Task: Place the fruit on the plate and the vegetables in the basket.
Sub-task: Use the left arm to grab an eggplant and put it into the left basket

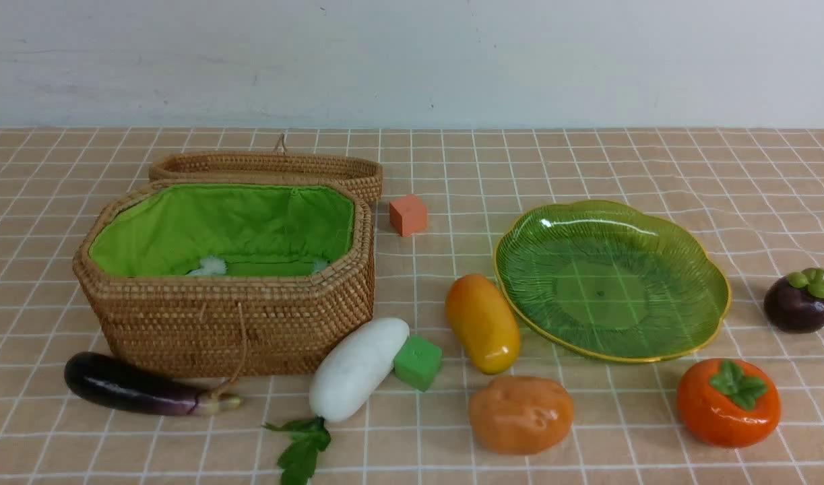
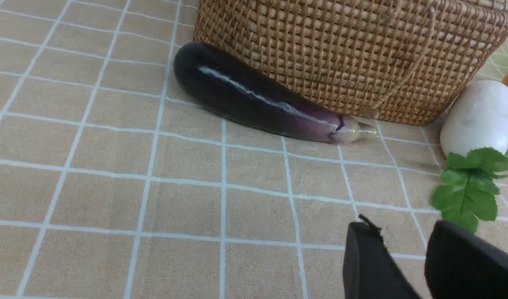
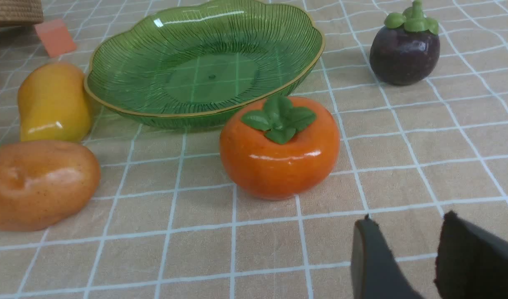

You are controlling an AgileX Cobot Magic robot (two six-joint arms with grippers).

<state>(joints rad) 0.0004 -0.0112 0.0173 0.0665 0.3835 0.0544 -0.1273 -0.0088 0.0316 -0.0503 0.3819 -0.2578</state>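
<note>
basket (image 1: 236, 323) is sitting at the left on the checked cloth (image 1: 587, 168), green lining showing, with some white bits at its bottom, too small to tell what. lid (image 1: 270, 165) is lying just behind it on the far side. eggplant (image 1: 135, 391) is lying along the basket's near wall at the left, possibly touching it. radish (image 1: 358, 369) is lying at the basket's near right corner, leaves pointing near, with the green cube (image 1: 418, 363) touching its right side. orange cube (image 1: 407, 215) is sitting farther back, between basket and plate (image 1: 654, 222). plate is sitting right of centre. mango (image 1: 482, 323) is lying just beside its left rim, potato (image 1: 521, 413) just near of the mango, persimmon (image 1: 728, 403) near of the plate's right part, and mangosteen (image 1: 797, 303) right of the plate, apart from it. left gripper (image 2: 403, 226) is hovering over the cloth near of the eggplant, jaws parted, gripping nothing. right gripper (image 3: 407, 220) is hovering near of the persimmon, jaws parted, gripping nothing.
</note>
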